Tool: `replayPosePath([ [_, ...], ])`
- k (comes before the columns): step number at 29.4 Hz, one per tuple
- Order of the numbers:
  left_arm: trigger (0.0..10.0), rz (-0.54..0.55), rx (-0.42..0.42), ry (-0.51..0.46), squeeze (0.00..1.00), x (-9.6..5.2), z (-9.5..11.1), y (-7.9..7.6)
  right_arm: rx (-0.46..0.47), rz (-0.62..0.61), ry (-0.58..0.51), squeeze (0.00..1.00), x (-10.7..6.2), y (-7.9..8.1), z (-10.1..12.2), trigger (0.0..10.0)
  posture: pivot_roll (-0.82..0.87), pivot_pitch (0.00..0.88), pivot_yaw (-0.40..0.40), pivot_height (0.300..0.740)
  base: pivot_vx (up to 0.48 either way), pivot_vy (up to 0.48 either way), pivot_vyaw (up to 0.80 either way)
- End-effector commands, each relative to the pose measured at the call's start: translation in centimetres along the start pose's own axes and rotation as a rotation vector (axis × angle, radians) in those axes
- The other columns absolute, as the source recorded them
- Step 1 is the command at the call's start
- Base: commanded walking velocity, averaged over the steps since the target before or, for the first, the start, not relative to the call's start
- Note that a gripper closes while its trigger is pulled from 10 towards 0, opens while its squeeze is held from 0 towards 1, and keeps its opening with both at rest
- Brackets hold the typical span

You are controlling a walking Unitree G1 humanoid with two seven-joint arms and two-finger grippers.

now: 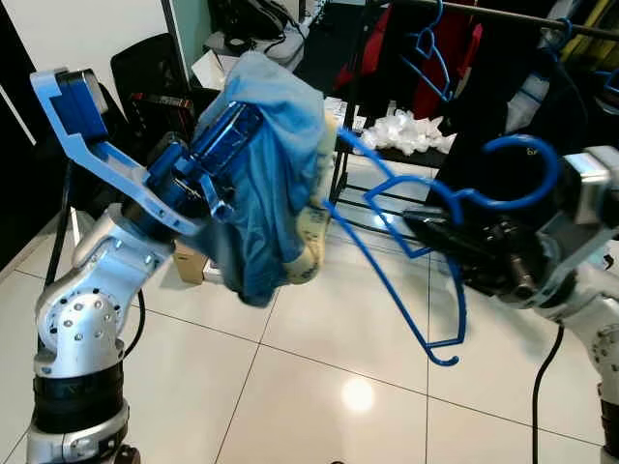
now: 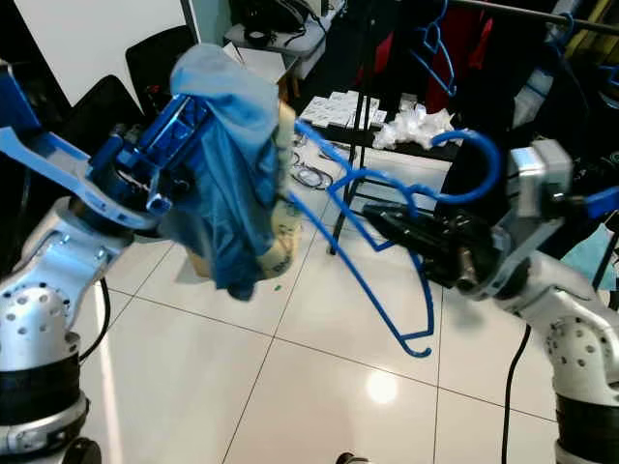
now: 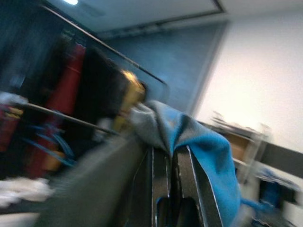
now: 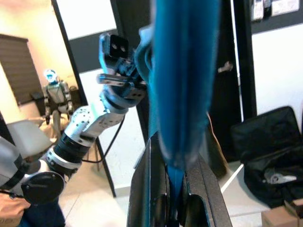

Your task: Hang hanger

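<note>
My right gripper (image 1: 426,227) is clamped on the blue hanger (image 1: 406,261) and my left gripper (image 1: 324,208) on the blue garment (image 1: 271,193), both well short of the rail (image 1: 503,14), so hanging remains.

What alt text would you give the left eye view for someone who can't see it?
The right gripper holds a blue hanger by its neck, while the left gripper lifts a blue garment draped over it, before a clothes rail.
</note>
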State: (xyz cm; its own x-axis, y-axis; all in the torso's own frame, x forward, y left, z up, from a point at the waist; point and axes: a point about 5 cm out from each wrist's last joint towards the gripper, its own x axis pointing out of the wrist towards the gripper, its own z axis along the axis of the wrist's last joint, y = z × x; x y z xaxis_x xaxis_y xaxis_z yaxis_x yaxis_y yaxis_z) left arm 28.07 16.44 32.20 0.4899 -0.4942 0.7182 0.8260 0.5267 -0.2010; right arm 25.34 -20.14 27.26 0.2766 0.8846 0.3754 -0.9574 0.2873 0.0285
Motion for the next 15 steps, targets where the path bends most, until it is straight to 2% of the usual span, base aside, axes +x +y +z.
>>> replayPosePath([
  [1, 10.0, 0.042, 0.042, -0.015, 0.0, -0.3, 0.7, 0.6, 0.002, 0.012, -0.025, 0.0, 0.0, 0.2, 0.2, 10.0, -0.03, 0.138, 0.014, 0.74, 0.0, 0.0, 0.0],
  [6, 10.0, 0.058, 0.054, -0.015, 0.0, -0.4, 0.9, 0.9, 0.003, 0.008, -0.057, 0.0, -0.1, 0.1, 0.5, 10.0, -0.03, 0.127, 0.013, 0.74, 0.0, 0.0, 0.0],
  [12, 10.0, 0.016, 0.021, -0.017, 0.0, -0.2, 0.5, 0.0, 0.006, 0.014, -0.067, 0.0, 0.3, -0.1, 0.4, 10.0, -0.02, 0.123, 0.008, 0.74, 0.0, 0.0, 0.0],
  [13, 10.0, -0.015, -0.002, -0.019, 0.26, 0.0, 0.2, -0.6, 0.008, 0.015, -0.066, 0.0, 0.5, -0.1, 0.3, 10.0, -0.02, 0.126, 0.009, 0.74, 0.0, 0.0, 0.0],
  [15, 10.0, -0.015, -0.002, -0.019, 0.26, 0.0, 0.2, -0.6, 0.008, 0.015, -0.066, 0.0, 0.5, -0.1, 0.3, 10.0, -0.02, 0.126, 0.009, 0.74, 0.0, 0.0, 0.0],
])
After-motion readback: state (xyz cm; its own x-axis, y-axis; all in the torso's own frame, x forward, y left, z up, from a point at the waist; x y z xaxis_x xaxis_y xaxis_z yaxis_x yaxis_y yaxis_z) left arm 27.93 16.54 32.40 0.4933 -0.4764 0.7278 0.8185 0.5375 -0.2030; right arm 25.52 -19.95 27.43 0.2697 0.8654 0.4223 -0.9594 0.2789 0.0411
